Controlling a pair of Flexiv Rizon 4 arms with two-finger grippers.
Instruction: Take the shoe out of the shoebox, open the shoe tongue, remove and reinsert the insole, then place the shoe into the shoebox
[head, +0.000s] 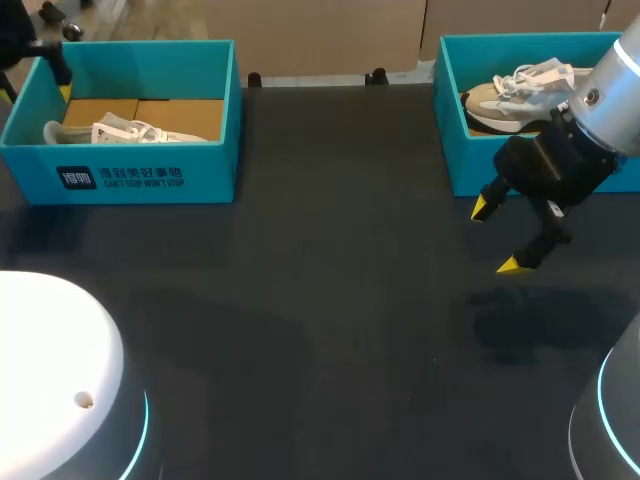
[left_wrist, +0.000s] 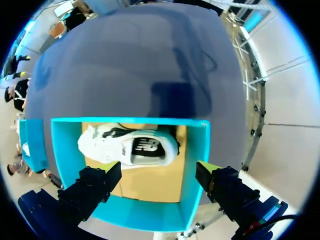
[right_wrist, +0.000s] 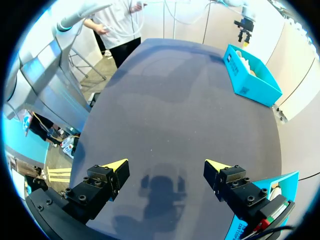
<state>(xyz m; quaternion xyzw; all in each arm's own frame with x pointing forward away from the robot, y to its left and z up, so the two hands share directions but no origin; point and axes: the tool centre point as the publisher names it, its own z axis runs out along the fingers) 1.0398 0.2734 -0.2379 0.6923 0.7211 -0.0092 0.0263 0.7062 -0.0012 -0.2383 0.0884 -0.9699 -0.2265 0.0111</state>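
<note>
White shoe: sits upright inside the left shoebox, on the box's brown cardboard floor, near the wall that faces the robot.
Left shoebox: teal, open at the top, at the worktop's far left corner.
Left gripper: hangs over the left shoebox with the white shoe just ahead of it. Its jaws are released, spread less wide than the box, and touch neither shoe nor box.
Second shoe: beige and white with loose laces, upright in the right shoebox.
Right shoebox: teal, open, at the far right corner, well apart from the left one.
Right gripper: above bare worktop just in front of the right shoebox. Its jaws are released with nothing between them, and its shadow falls on the dark surface beneath.
</note>
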